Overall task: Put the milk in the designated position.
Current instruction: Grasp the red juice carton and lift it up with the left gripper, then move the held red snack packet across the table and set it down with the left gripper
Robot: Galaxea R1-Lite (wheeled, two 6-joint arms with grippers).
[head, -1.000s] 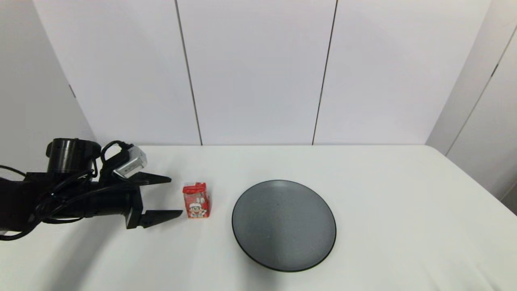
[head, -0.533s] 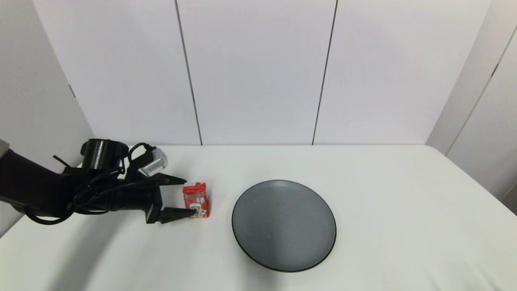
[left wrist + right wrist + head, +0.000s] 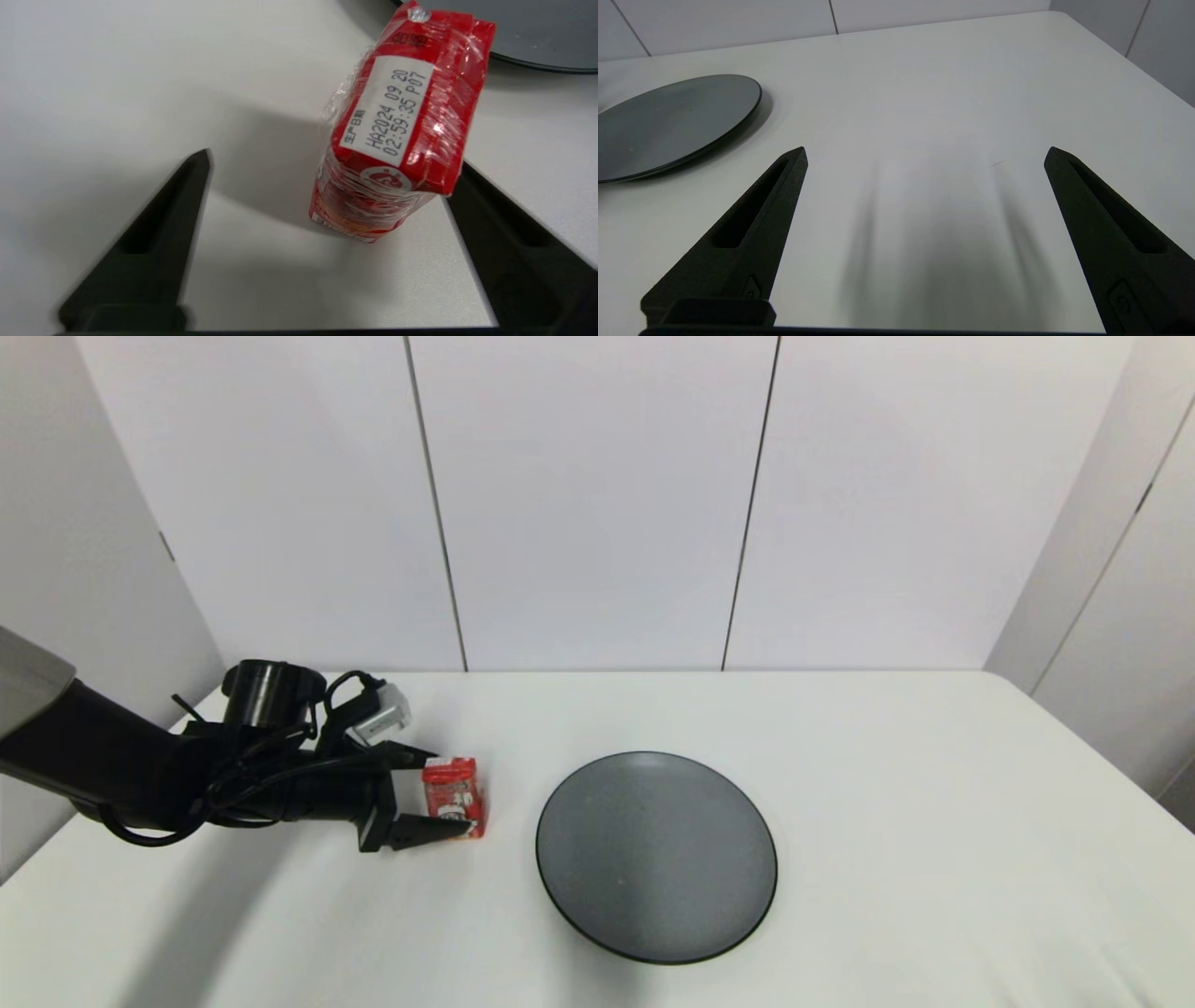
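Observation:
The milk (image 3: 454, 798), a small red carton with a cartoon figure, stands upright on the white table, left of the plate. My left gripper (image 3: 449, 791) reaches in from the left, low over the table and open, one finger on each side of the carton. In the left wrist view the milk (image 3: 402, 126) sits close against one finger (image 3: 495, 224), with a wide gap to the other finger (image 3: 163, 224). My left gripper (image 3: 329, 161) is not closed on it. No mark on the tabletop shows a designated position. My right gripper (image 3: 924, 154) hovers open over bare table, out of the head view.
A round dark grey plate (image 3: 653, 854) lies at the table's middle, just right of the carton; its rim (image 3: 537, 60) shows beyond the carton, and the plate (image 3: 668, 121) also shows in the right wrist view. White wall panels stand behind the table.
My left arm has moved right along the table until its open fingers straddle the carton. The carton and the plate have stayed in place.

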